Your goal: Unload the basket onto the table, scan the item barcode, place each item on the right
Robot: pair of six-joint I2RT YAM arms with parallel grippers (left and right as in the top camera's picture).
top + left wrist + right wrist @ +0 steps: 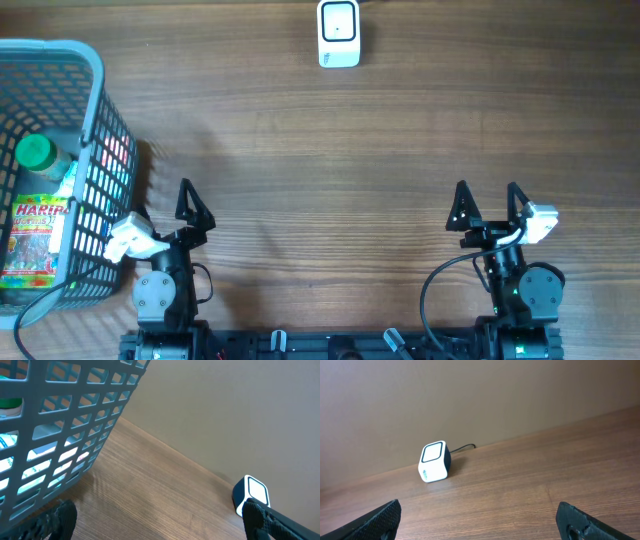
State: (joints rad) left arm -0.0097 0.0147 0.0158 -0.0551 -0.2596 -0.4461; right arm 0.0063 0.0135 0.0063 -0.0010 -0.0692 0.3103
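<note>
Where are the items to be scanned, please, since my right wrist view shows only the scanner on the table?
Observer: They lie in a blue-grey basket at the table's left edge.
Operator: What is inside it?
Observer: A Haribo bag and a green-capped bottle above it in the overhead view.
Operator: Is the left arm near it?
Observer: Yes, the left gripper stands open and empty just beside the basket's wall.

- We see a brown wooden table, fine-grained, with a soft satin sheen.
- Our grey-blue lattice basket looks like smooth moulded plastic.
- Our white cube-shaped scanner is smooth, slightly glossy plastic.
</note>
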